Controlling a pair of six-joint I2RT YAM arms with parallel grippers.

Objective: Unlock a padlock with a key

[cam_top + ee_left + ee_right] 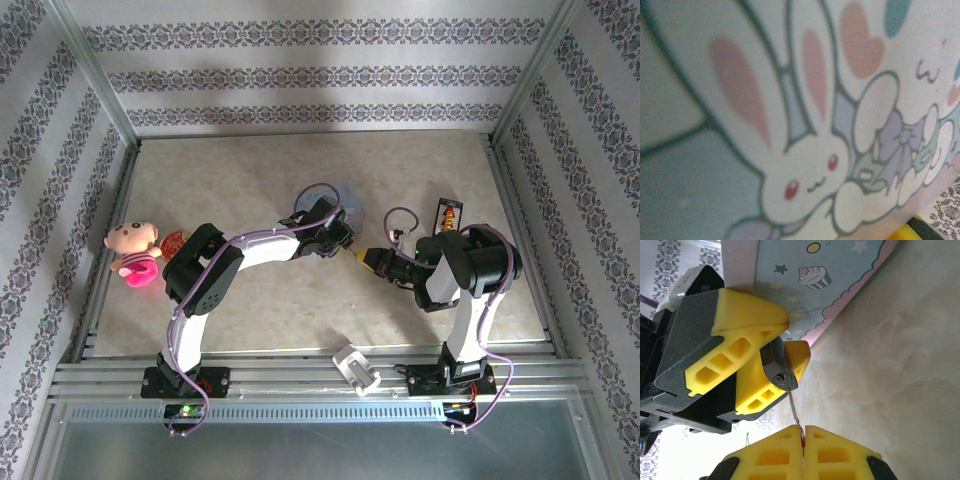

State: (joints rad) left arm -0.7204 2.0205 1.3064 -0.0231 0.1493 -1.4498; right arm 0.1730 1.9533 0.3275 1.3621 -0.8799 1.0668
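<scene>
Pinching the key (794,411), right claw (802,434) holds its tip at the padlock (780,374); left claw (790,338) clamps the padlock.

One padlock (780,376), one key (793,409), one printed tin (840,270), one plush toy (133,252), one white boxy piece (356,368), perhaps one dark card (447,214).

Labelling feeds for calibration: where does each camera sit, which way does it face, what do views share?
Top external: above and behind the bases, looking down on the table; both arms show, left tool and right tool close together mid-table beside the tin.
Left wrist: on the left arm, close against the tin's bunny print; yellow sliver bottom right, perhaps a finger.
Right wrist: on the right arm, looking along its own yellow fingers, shut on the key, towards the padlock in the left tool.
Shared: the tin is in all three.
</scene>
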